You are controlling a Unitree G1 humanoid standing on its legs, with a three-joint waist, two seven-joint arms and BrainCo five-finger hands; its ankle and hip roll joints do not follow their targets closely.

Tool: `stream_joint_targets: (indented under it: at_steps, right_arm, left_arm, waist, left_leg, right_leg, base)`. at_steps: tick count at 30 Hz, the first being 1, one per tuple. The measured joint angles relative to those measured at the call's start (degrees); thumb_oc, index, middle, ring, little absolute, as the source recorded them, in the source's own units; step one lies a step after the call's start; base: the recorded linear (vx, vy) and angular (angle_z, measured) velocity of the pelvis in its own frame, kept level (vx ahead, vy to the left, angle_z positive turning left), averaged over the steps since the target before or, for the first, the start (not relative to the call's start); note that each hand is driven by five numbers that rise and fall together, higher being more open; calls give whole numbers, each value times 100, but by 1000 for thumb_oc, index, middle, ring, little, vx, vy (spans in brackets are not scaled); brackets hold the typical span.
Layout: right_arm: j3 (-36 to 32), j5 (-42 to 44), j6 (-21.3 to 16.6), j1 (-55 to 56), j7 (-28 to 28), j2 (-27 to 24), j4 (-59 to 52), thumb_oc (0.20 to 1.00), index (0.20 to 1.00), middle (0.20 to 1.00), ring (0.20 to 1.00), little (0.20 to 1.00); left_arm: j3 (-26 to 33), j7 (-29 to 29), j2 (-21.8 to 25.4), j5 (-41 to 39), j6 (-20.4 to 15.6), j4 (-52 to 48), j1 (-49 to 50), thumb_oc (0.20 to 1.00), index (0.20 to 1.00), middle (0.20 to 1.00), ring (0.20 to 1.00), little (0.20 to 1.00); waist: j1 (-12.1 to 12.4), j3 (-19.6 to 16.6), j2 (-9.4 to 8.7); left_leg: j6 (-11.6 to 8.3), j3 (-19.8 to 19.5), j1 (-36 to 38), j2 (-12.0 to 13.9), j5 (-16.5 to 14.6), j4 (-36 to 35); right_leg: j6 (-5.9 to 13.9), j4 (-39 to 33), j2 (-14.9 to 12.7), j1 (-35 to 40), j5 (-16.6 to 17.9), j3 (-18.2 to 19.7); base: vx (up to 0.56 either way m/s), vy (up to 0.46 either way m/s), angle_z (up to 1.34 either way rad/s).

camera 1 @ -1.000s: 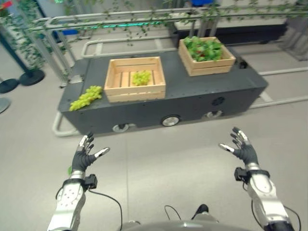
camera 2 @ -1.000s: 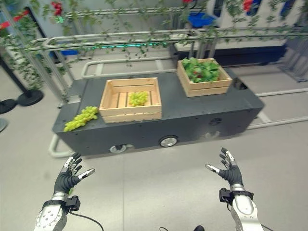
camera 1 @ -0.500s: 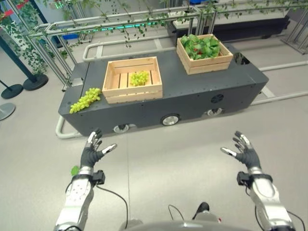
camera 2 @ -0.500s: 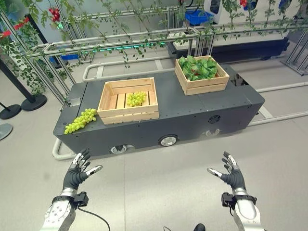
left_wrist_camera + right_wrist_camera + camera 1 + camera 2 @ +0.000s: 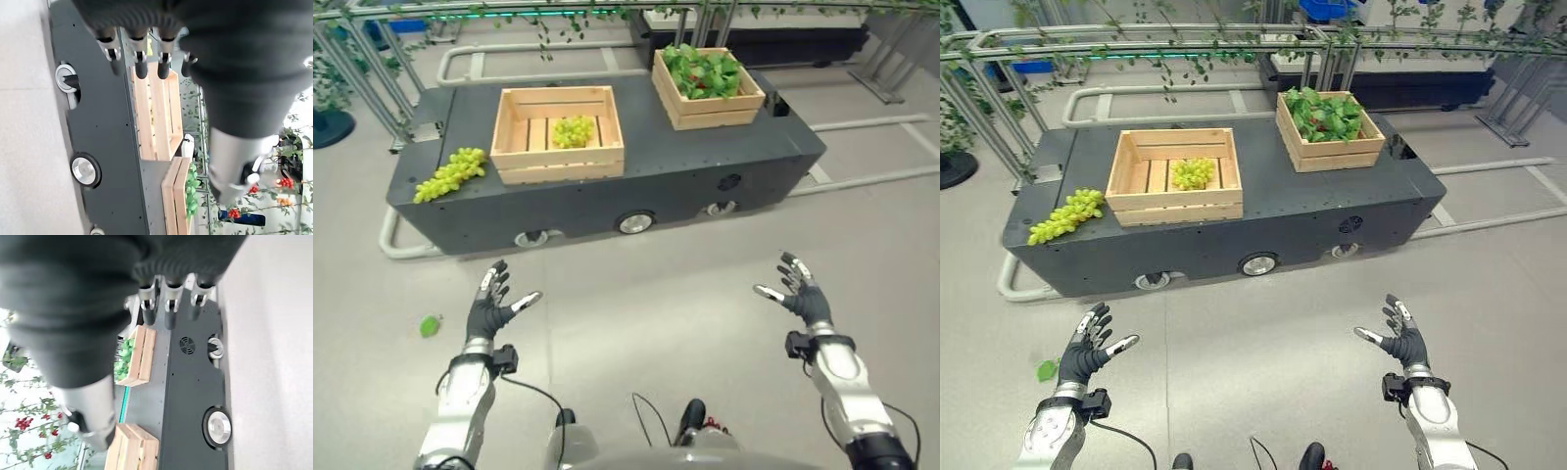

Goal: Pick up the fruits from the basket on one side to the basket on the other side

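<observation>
Green grapes (image 5: 572, 130) lie in and beside the left crate (image 5: 558, 134); left hand (image 5: 492, 307) and right hand (image 5: 799, 295) spread, empty.

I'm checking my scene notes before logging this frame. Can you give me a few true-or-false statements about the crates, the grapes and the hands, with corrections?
1. Both the left hand and the right hand are open and hold nothing. True.
2. The left crate holds a grape bunch. True.
3. The right crate is empty. False: it is full of green leaves, with some red among them.
4. A second grape bunch lies on the floor. False: it lies on the dark cart, beside the left crate.
</observation>
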Motion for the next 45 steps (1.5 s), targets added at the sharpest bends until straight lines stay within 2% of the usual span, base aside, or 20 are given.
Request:
stream_joint_targets:
  at_steps: [4, 7, 12, 13, 17, 20, 24, 25, 26, 27, 29, 32, 33, 35, 37, 39, 40, 41, 42, 45]
  right_arm:
    - [125, 61, -5, -40, -10, 269, 70, 1000, 1000, 1000, 1000, 1000]
    - [219, 65, -7, -88, -12, 360, 164, 1000, 1000, 1000, 1000, 1000]
    - [223, 62, -5, -162, -34, 405, 172, 1000, 1000, 1000, 1000, 1000]
    - [229, 61, 3, -194, -37, 428, 172, 1000, 1000, 1000, 1000, 1000]
    - [254, 49, 6, -419, -65, 459, 164, 1000, 1000, 1000, 1000, 1000]
    - [278, 46, 17, -253, -65, 467, 163, 1000, 1000, 1000, 1000, 1000]
    - [366, 44, 21, -236, 23, 449, 135, 1000, 1000, 1000, 1000, 1000]
    - [381, 44, 4, -237, 31, 393, 135, 1000, 1000, 1000, 1000, 1000]
    - [385, 45, 5, -237, 34, 365, 144, 1000, 1000, 1000, 1000, 1000]
    - [406, 47, 2, -196, 39, 277, 144, 1000, 1000, 1000, 1000, 1000]
    - [377, 47, -14, -252, -14, 34, 164, 1000, 1000, 1000, 1000, 1000]
    - [341, 48, -36, -212, -105, -45, 170, 1000, 1000, 1000, 1000, 1000]
    - [336, 47, -47, -195, -135, -111, 174, 1000, 1000, 1000, 1000, 1000]
    - [326, 47, -50, -172, -149, -132, 172, 1000, 1000, 1000, 1000, 1000]
    - [327, 41, -54, -95, -157, -123, 146, 1000, 1000, 1000, 1000, 1000]
    - [332, 41, -59, -50, -159, -107, 133, 1000, 1000, 1000, 1000, 1000]
    - [273, 38, -53, -2, -167, -109, 173, 1000, 1000, 1000, 1000, 1000]
    - [212, 39, -41, 15, -175, -111, 190, 1000, 1000, 1000, 1000, 1000]
    - [115, 39, -43, 73, -178, -130, 173, 1000, 1000, 1000, 1000, 1000]
    - [-21, 38, -64, 30, -246, -190, 144, 1000, 1000, 1000, 1000, 1000]
  left_arm:
    - [149, 91, 204, 13, 10, 24, -3, 1000, 1000, 1000, 1000, 1000]
    - [226, 91, 214, 14, 9, 122, -4, 1000, 1000, 1000, 1000, 1000]
    - [231, 81, 212, 184, 12, 124, 8, 1000, 1000, 1000, 1000, 1000]
    - [239, 82, 219, 212, 13, 123, 14, 1000, 1000, 1000, 1000, 1000]
    - [239, 77, 227, 211, 11, 120, -4, 1000, 1000, 1000, 1000, 1000]
    - [211, 86, 216, 208, 4, 126, -121, 1000, 1000, 1000, 1000, 1000]
    - [195, 92, 153, 206, 6, 129, -44, 1000, 1000, 1000, 1000, 1000]
    - [171, 94, 9, 207, 9, 157, 6, 1000, 1000, 1000, 1000, 1000]
    - [150, 97, -67, 207, 12, 157, -11, 1000, 1000, 1000, 1000, 1000]
    - [50, 110, -127, 206, 4, 146, -17, 1000, 1000, 1000, 1000, 1000]
    - [-137, 141, -165, 191, 27, 157, -36, 1000, 1000, 1000, 1000, 1000]
    - [-217, 184, -133, 163, 16, 130, -89, 1000, 1000, 1000, 1000, 1000]
    - [-270, 215, -173, 90, 18, 132, -191, 1000, 1000, 1000, 1000, 1000]
    - [-294, 207, -149, 88, 11, 108, -211, 1000, 1000, 1000, 1000, 1000]
    - [-326, 207, -57, 48, 11, 107, -222, 1000, 1000, 1000, 1000, 1000]
    - [-321, 205, -21, -16, -2, 106, -207, 1000, 1000, 1000, 1000, 1000]
    - [-359, 196, 14, -65, 16, 154, -240, 1000, 1000, 1000, 1000, 1000]
    - [-435, 193, 30, -65, 19, 140, -294, 1000, 1000, 1000, 1000, 1000]
    - [-518, 182, 10, -65, 2, 112, -214, 1000, 1000, 1000, 1000, 1000]
    - [-572, 166, -83, -65, -15, 107, -127, 1000, 1000, 1000, 1000, 1000]
  waist:
    - [93, 37, -360]
    - [179, 46, -476]
    - [213, 36, -523]
    - [214, 39, -516]
    - [182, 72, -422]
    - [165, 41, -393]
    - [233, -61, -389]
    - [213, 4, -198]
    - [158, -3, -93]
    - [151, -60, -110]
    - [84, -57, 40]
    - [34, -78, 150]
    - [-97, -12, 315]
    - [-148, 5, 391]
    - [-171, -24, 414]
    - [-152, -72, 333]
    - [-135, -67, 221]
    - [-132, -19, 250]
    - [-17, -12, 254]
    - [-41, -32, 336]
  left_leg:
    - [-31, 102, -95, -29, -69, 117]
    - [3, 210, -96, -79, -179, 234]
    - [178, 212, -392, -298, -391, 582]
    - [237, 228, -433, -374, -474, 697]
    - [543, 348, -692, -452, -814, 1099]
    - [686, 206, -767, -640, -830, 1187]
    - [756, 171, -670, -785, -720, 1061]
    - [791, -50, -553, -816, -632, 872]
    - [796, -185, -527, -776, -587, 772]
    - [780, -259, -377, -775, -382, 370]
    - [784, -432, -359, -945, -231, 79]
    - [767, -637, -236, -962, -198, -135]
    - [835, -917, -75, -909, -156, -161]
    - [817, -1104, 29, -871, -278, -173]
    - [662, -1318, 146, -818, -421, -15]
    - [557, -1324, 180, -817, -520, 117]
    - [312, -1329, 51, -885, -707, 656]
    - [246, -1199, -250, -844, -714, 1374]
    - [-123, -1051, -815, -760, -360, 2566]
    - [-57, -733, -1347, -503, -305, 2912]
  right_leg:
    - [-40, -162, 43, -110, 164, 28]
    - [-1, -247, -4, -103, 245, 91]
    - [166, -306, -243, -216, 439, 133]
    - [306, -302, -318, -236, 574, 134]
    - [363, -359, -511, -403, 1251, 87]
    - [327, -338, -649, -336, 1370, 176]
    - [439, 186, -285, -410, 315, 317]
    - [574, 786, 9, -432, -512, 531]
    - [736, 1016, 227, -475, -797, 655]
    - [587, 1379, 571, -589, -1283, 707]
    - [45, 979, 652, -359, -1118, 474]
    - [-9, 1227, 518, -264, -1303, 428]
    - [65, 1976, 388, -472, -1434, 502]
    - [279, 2264, 152, -635, -1635, 383]
    - [435, 1871, -235, -665, -1518, 289]
    - [465, 1537, -345, -575, -1252, 197]
    - [296, 1336, -379, -372, -992, 123]
    - [262, 1276, -331, -260, -1093, 115]
    - [158, 1055, -292, -6, -1078, 59]
    - [112, 666, -136, 328, -1110, -78]
  base:
    - [35, 205, -24]
    - [48, 324, -18]
    - [21, 325, 0]
    - [-10, 202, -6]
    - [74, 276, -17]
    - [139, 274, 28]
    - [194, 262, 7]
    - [109, 92, 28]
    - [254, 45, 39]
    - [240, -62, 35]
    - [327, -97, 51]
    - [484, -179, 62]
    - [335, -145, 82]
    - [434, -190, 61]
    - [446, -203, 58]
    - [190, -116, 62]
    - [185, -124, 80]
    - [174, -145, 61]
    - [62, -62, 4]
    - [211, 4, 11]
